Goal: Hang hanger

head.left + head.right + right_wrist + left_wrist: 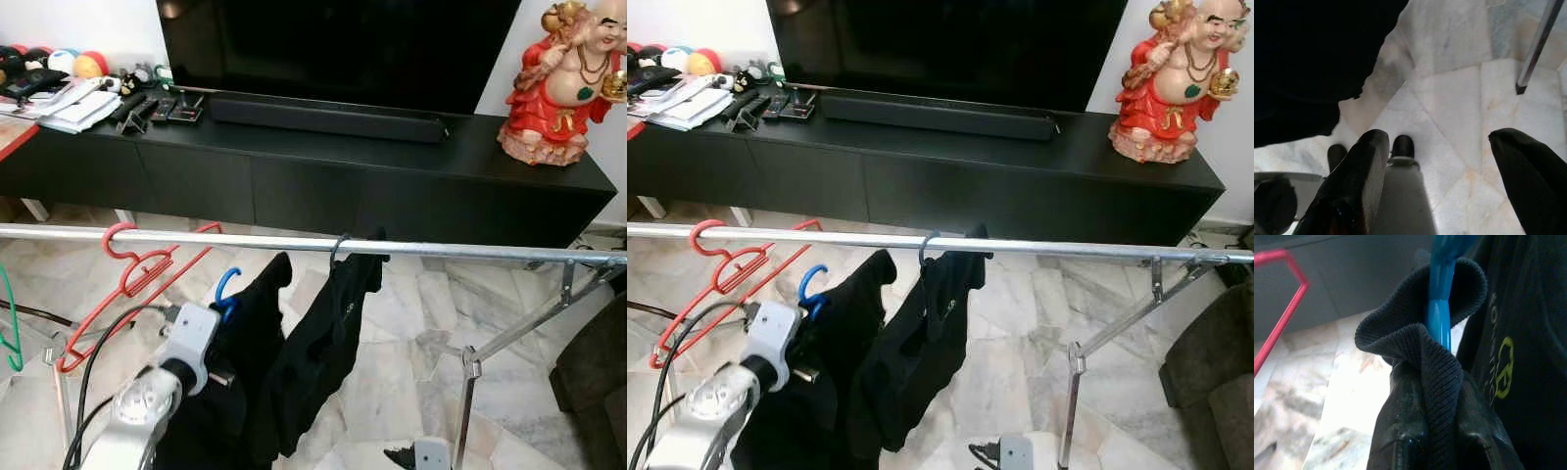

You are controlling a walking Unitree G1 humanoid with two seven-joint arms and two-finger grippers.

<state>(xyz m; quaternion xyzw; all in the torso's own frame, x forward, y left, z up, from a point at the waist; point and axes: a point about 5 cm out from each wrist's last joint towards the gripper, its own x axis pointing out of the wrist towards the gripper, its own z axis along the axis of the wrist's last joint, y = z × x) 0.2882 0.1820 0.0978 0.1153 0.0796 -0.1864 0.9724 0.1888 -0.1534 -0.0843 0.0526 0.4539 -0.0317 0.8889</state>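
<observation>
My left gripper (1437,450) is clenched on the shirt collar around the blue hanger (226,289), just below the rail (421,249), left of the hung shirt (328,343); the floppy cloth will sway, so I'd grip the stiff neck, while my right gripper (1449,166) hangs released.
</observation>
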